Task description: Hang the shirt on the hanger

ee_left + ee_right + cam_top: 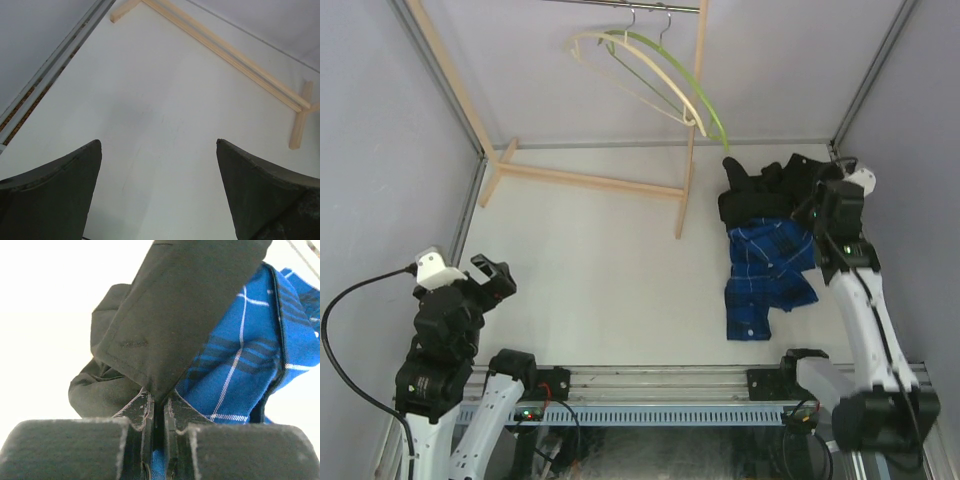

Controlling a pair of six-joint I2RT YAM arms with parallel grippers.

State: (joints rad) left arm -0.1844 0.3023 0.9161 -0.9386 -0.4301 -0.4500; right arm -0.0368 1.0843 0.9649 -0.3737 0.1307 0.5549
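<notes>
- Right pincer (157,402) clenched on the black shirt (170,315) — at the tabletop's (600,260) far right, touching a blue plaid shirt (770,270).
- Left pincer (158,145) released, grasping nothing.
- Green hanger (692,78) hangs from the rail (620,5).

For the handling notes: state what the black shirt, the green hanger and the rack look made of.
Black shirt: matte woven cloth, stitched hem, soft folds.
Green hanger: probably plastic, thin, smooth, evenly coloured.
Rack: bare pale wood, square-cut bars.

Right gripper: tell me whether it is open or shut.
Shut on the shirt. In the right wrist view the right gripper is closed almost tight, pinching an edge of the black fabric.
</notes>
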